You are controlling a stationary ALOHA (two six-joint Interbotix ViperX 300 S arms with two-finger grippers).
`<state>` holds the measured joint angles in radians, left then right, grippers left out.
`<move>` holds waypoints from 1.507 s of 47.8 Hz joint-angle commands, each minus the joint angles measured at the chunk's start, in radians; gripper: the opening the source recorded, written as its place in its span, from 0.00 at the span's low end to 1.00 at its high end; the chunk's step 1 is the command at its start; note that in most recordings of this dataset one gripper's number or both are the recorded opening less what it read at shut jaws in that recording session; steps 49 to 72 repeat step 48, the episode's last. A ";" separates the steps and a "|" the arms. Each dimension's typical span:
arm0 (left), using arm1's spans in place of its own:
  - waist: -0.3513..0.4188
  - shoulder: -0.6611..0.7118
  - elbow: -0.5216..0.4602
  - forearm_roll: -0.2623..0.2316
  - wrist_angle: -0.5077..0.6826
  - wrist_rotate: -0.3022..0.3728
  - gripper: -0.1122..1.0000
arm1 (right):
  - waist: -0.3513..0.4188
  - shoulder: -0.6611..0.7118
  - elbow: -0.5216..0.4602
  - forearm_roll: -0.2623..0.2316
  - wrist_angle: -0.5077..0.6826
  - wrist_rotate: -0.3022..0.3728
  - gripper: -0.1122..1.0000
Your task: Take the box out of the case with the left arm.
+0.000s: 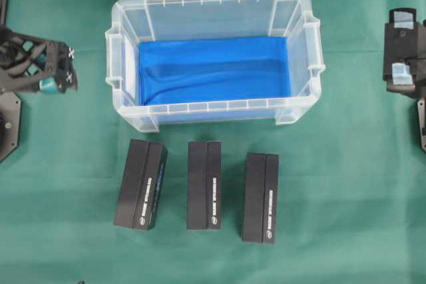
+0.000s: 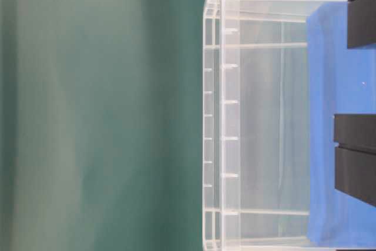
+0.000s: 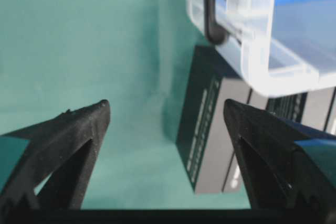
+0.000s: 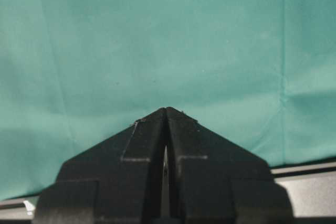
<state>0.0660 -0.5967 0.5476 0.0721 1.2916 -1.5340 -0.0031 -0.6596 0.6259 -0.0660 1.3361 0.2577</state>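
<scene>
Three matte black boxes (image 1: pixel 205 185) lie outside the clear ribbed case (image 1: pixel 214 4); left pincer (image 3: pixel 167 109) apart, right pincer (image 4: pixel 166 110) together.

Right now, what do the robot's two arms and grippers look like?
Both are black. The left gripper has an openwork frame, teal finger pads and small white cross marks at its tips; in its wrist view the fingers are pointed black wedges. The right gripper is boxy, with pale translucent tape patches.

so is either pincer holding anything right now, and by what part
Nothing is held. The left pincer stands open over bare cloth beside the case; the right pincer is shut on nothing.
</scene>
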 commanded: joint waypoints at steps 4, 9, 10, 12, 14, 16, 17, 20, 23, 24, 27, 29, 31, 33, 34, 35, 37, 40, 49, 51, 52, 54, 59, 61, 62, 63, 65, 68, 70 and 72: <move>0.052 -0.002 -0.020 0.002 -0.003 0.041 0.93 | 0.002 -0.005 -0.011 0.000 -0.003 -0.002 0.10; 0.075 -0.002 -0.021 0.002 -0.003 0.064 0.93 | 0.002 -0.005 -0.011 -0.002 -0.003 -0.002 0.10; 0.080 -0.002 -0.023 0.003 -0.003 0.067 0.93 | 0.002 -0.003 -0.011 -0.002 -0.002 -0.002 0.10; 0.086 -0.002 -0.023 0.003 -0.005 0.069 0.93 | 0.002 -0.003 -0.009 -0.002 -0.003 -0.002 0.10; 0.091 0.000 -0.021 0.003 -0.006 0.069 0.93 | 0.002 -0.003 -0.011 -0.002 -0.003 -0.002 0.10; 0.092 0.002 -0.025 0.002 -0.009 0.069 0.93 | 0.002 -0.003 -0.011 -0.002 -0.002 -0.002 0.10; 0.092 0.002 -0.025 0.003 -0.009 0.069 0.93 | 0.002 -0.005 -0.011 -0.002 -0.003 -0.002 0.10; 0.094 0.005 -0.025 0.002 -0.008 0.071 0.93 | 0.002 -0.005 -0.011 -0.002 -0.003 -0.002 0.10; 0.094 0.006 -0.026 0.002 -0.008 0.071 0.93 | 0.002 -0.003 -0.009 -0.002 -0.003 -0.002 0.10; 0.092 0.008 -0.026 0.003 -0.009 0.071 0.93 | 0.002 -0.003 -0.009 -0.002 -0.003 -0.002 0.10; 0.092 0.008 -0.026 0.002 -0.009 0.071 0.93 | 0.002 -0.003 -0.009 -0.002 -0.003 -0.002 0.10; 0.092 0.008 -0.028 0.002 -0.009 0.071 0.93 | 0.002 -0.003 -0.009 -0.002 -0.003 -0.002 0.10; 0.092 0.008 -0.028 0.002 -0.009 0.071 0.93 | 0.002 -0.005 -0.009 -0.002 -0.003 -0.002 0.10; 0.092 0.009 -0.028 0.002 -0.009 0.071 0.93 | 0.002 -0.005 -0.009 -0.002 -0.003 -0.002 0.10; 0.092 0.009 -0.029 0.002 -0.009 0.071 0.93 | 0.002 -0.003 -0.011 -0.002 -0.002 -0.002 0.10; 0.092 0.011 -0.029 0.002 -0.011 0.069 0.93 | 0.002 -0.003 -0.009 -0.002 -0.002 -0.002 0.10; 0.094 0.012 -0.029 0.002 -0.011 0.071 0.93 | 0.002 -0.005 -0.011 -0.002 -0.003 -0.002 0.10; 0.092 0.014 -0.031 0.002 -0.011 0.069 0.93 | 0.002 -0.003 -0.009 -0.002 -0.003 -0.002 0.10; 0.092 0.012 -0.031 0.002 -0.011 0.069 0.93 | 0.002 -0.005 -0.009 -0.002 -0.003 -0.002 0.10; 0.092 0.012 -0.031 0.002 -0.011 0.069 0.93 | 0.002 -0.005 -0.009 -0.002 -0.003 -0.002 0.10; 0.092 0.012 -0.031 0.002 -0.011 0.069 0.93 | 0.002 -0.005 -0.009 -0.002 -0.003 -0.002 0.10; 0.092 0.012 -0.031 0.002 -0.011 0.069 0.93 | 0.002 -0.005 -0.009 -0.002 -0.003 -0.002 0.10; 0.092 0.012 -0.031 0.002 -0.011 0.069 0.93 | 0.002 -0.005 -0.009 -0.002 -0.003 -0.002 0.10; 0.092 0.012 -0.031 0.002 -0.011 0.069 0.93 | 0.002 -0.005 -0.009 -0.002 -0.003 -0.002 0.10; 0.092 0.012 -0.031 0.002 -0.011 0.069 0.93 | 0.002 -0.005 -0.009 -0.002 -0.003 -0.002 0.10; 0.092 0.012 -0.031 0.002 -0.011 0.069 0.93 | 0.002 -0.005 -0.009 -0.002 -0.003 -0.002 0.10; 0.092 0.012 -0.031 0.002 -0.011 0.069 0.93 | 0.002 -0.005 -0.009 -0.002 -0.003 -0.002 0.10; 0.092 0.012 -0.031 0.002 -0.011 0.069 0.93 | 0.002 -0.005 -0.009 -0.002 -0.003 -0.002 0.10; 0.092 0.012 -0.031 0.002 -0.011 0.069 0.93 | 0.002 -0.005 -0.009 -0.002 -0.003 -0.002 0.10; 0.092 0.012 -0.031 0.002 -0.011 0.069 0.93 | 0.002 -0.005 -0.009 -0.002 -0.003 -0.002 0.10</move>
